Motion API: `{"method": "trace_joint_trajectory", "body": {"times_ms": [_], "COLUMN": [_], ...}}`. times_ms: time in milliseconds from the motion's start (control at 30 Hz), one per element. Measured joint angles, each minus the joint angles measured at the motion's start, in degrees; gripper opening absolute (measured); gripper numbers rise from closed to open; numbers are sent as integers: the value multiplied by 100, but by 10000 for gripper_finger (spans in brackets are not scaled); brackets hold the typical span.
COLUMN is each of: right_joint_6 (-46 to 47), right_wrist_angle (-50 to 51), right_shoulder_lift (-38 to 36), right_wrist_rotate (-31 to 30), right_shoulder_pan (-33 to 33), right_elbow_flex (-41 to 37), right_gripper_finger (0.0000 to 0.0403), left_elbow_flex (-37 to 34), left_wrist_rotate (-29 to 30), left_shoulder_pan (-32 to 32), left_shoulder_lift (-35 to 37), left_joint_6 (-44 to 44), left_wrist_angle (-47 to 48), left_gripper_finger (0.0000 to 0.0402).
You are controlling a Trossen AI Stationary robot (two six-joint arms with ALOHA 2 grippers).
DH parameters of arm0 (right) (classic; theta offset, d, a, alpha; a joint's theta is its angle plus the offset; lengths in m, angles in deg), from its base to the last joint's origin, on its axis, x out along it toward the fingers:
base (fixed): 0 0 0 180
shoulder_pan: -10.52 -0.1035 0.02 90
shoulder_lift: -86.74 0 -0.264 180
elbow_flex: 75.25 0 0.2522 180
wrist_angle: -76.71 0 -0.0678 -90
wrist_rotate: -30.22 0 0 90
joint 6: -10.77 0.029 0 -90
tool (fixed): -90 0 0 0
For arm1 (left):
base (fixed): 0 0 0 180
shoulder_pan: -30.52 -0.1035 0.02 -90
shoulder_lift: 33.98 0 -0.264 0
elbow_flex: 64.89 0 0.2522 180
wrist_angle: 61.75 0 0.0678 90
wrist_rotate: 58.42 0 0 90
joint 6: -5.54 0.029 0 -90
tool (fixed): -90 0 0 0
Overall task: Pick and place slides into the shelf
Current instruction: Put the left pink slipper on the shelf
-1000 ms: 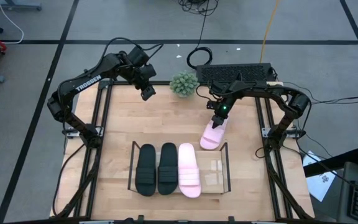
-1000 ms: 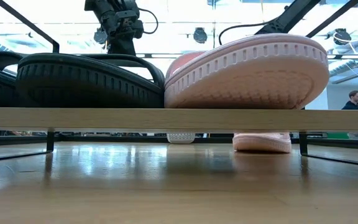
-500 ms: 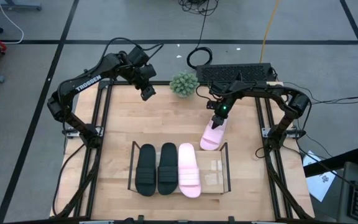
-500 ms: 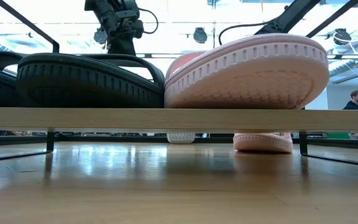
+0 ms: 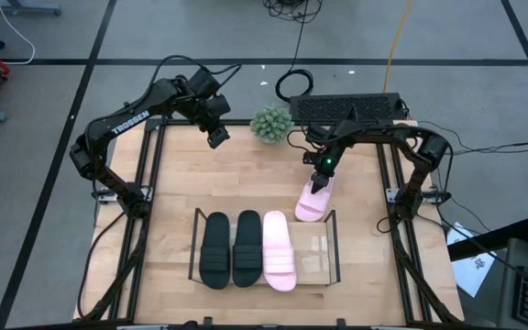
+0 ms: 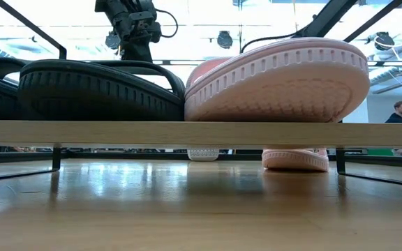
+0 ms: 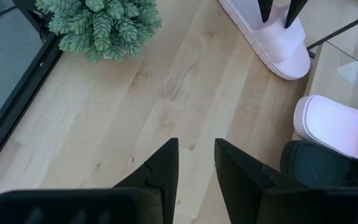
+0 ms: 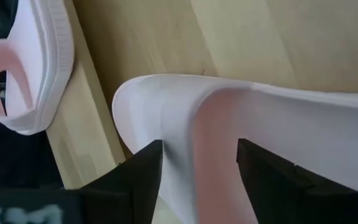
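Note:
The shelf (image 5: pixel 319 258) stands near the table's front edge, and its board (image 6: pixel 201 132) fills the low view. Two black slides (image 5: pixel 231 249) and one pink slide (image 5: pixel 280 251) lie side by side on it, soles down. Another pink slide (image 5: pixel 310 203) lies flat on the table just beyond the shelf's far right corner. My right gripper (image 5: pixel 320 183) stands open over that slide's far end (image 8: pixel 185 118). My left gripper (image 5: pixel 216 136) hangs open above the table's far left with nothing between its fingers (image 7: pixel 166 168). My right gripper slants down over the far end of the pink slide on the table. One finger (image 8: pixel 143 168) stands over the slide's strap and the other (image 8: pixel 263 174) over the footbed. Whether either finger touches the slide I cannot tell.
A small green plant (image 5: pixel 271 124) stands at the table's far edge between the arms. A dark keyboard-like box (image 5: pixel 346 108) lies beyond it. Bare wood lies at the table's left and centre (image 5: pixel 246 179). A person (image 6: pixel 398 111) stands in the room behind.
My right arm has leaned a little forward over the pink slide on the table. The slide lies flat where it was.

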Motion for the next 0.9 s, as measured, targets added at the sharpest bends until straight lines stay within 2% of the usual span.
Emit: {"method": "trace_joint_trajectory", "body": {"times_ms": [133, 267, 400, 600, 833, 900], "right_joint_6": [-120, -178, -181, -148, -207, -290], "right_wrist_angle": [4, 36, 21, 4, 163, 346], "right_shoulder_lift": [2, 2, 2, 2, -36, -81], "right_wrist_rotate": [27, 276, 279, 283, 214, 7], "right_shoulder_pan": [-62, -168, -285, -282, 44, 98], "right_elbow_flex": [0, 0, 0, 0, 164, 367], "right_gripper_finger": [185, 154, 106, 13, 5, 5], "left_elbow_flex": [0, -1, -2, -1, -1, 0], "left_wrist_rotate": [0, 0, 0, 21, 36, 39], "left_shoulder_pan": [-1, -1, -1, 1, 1, -1], "left_shoulder_lift": [0, 0, 0, 0, 0, 0], "left_joint_6": [2, 3, 4, 2, -8, -42], "left_wrist_angle": [2, 0, 0, 0, -2, -1], "left_gripper_finger": [104, 104, 104, 104, 104, 104]}}
